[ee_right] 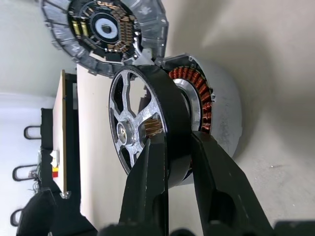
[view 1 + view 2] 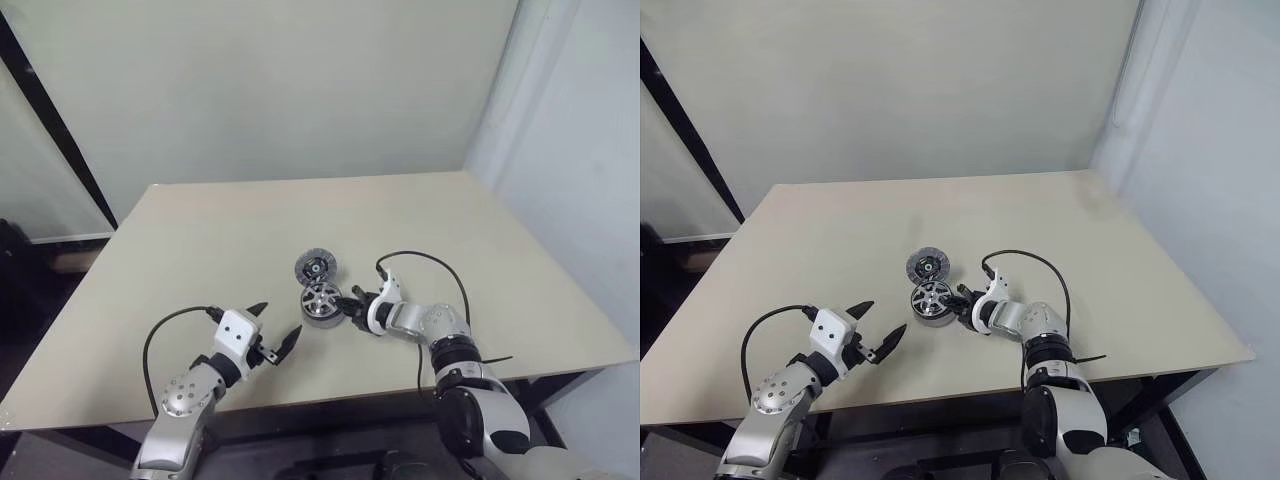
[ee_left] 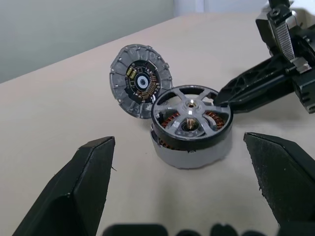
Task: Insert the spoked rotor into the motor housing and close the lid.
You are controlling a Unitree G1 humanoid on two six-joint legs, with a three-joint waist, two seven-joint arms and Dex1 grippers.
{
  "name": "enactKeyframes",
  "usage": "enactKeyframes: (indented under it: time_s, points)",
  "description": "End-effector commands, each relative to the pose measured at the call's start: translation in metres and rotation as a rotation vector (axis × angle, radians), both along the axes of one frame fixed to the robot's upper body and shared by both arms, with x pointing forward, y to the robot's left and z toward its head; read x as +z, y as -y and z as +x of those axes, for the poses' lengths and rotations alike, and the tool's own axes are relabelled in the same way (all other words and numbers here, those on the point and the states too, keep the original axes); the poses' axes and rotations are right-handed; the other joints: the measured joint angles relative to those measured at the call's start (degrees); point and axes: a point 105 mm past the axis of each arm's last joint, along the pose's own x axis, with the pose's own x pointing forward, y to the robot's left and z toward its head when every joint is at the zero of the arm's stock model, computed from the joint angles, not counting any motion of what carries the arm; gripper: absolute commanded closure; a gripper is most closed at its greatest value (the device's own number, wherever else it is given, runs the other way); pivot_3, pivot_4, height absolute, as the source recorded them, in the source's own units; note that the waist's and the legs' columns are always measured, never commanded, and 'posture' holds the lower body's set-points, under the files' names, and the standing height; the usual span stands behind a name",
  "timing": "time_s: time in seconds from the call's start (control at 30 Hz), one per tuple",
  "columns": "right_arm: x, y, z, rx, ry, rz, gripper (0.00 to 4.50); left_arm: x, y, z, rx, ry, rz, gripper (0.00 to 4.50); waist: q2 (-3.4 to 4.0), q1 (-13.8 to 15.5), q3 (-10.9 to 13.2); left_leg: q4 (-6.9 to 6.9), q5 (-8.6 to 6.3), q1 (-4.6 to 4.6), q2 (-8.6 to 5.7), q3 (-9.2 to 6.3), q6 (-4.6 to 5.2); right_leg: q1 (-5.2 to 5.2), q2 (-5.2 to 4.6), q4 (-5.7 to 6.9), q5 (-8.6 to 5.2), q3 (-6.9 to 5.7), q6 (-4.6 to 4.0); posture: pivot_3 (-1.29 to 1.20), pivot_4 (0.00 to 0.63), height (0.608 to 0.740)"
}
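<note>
Soft, even light falls on my table (image 2: 200, 240); shadows beneath things are faint. Down my left wrist, my own fingers (image 3: 83, 187) blur dark up close, while the rotor (image 3: 192, 115) and lid (image 3: 140, 81) sit sharp. Down my right wrist, metal gleams mildly on the rotor's rim; the far background washes pale.
</note>
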Motion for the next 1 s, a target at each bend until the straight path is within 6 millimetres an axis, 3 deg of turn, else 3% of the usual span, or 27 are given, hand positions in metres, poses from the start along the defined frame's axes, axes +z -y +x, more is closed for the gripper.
enactKeyframes:
  time_s: [0.03, 0.5, 1.0]
  points:
    - [0.031, -0.012, 0.013, -0.011, 0.083, 0.062, 4.17, 0.014, 0.002, 0.003, -0.009, 0.061, 0.008, 0.0, 0.0, 0.0, 0.0, 0.0, 0.0, 0.0, 0.0, 0.0, 0.0, 0.0, 0.0, 0.0, 0.0, 0.0, 0.0, 0.0, 0.0, 0.74]
    - [0.028, -0.011, 0.007, 0.078, 0.123, -0.022, 4.17, 0.014, 0.002, 0.003, -0.01, 0.062, 0.01, 0.0, 0.0, 0.0, 0.0, -0.05, -0.01, -0.04, 0.01, 0.01, 0.0, -0.04, 0.01, -0.05, 0.0, 0.01, 0.01, 0.0, 0.0, 0.74]
    - [0.02, -0.008, 0.013, 0.032, 0.113, -0.063, 4.17, 0.015, 0.003, 0.003, -0.011, 0.066, 0.009, 0.0, 0.0, 0.0, 0.0, -0.07, -0.01, -0.05, 0.01, 0.01, 0.0, -0.05, 0.01, -0.07, 0.0, 0.01, 0.01, 0.0, 0.0, 0.74]
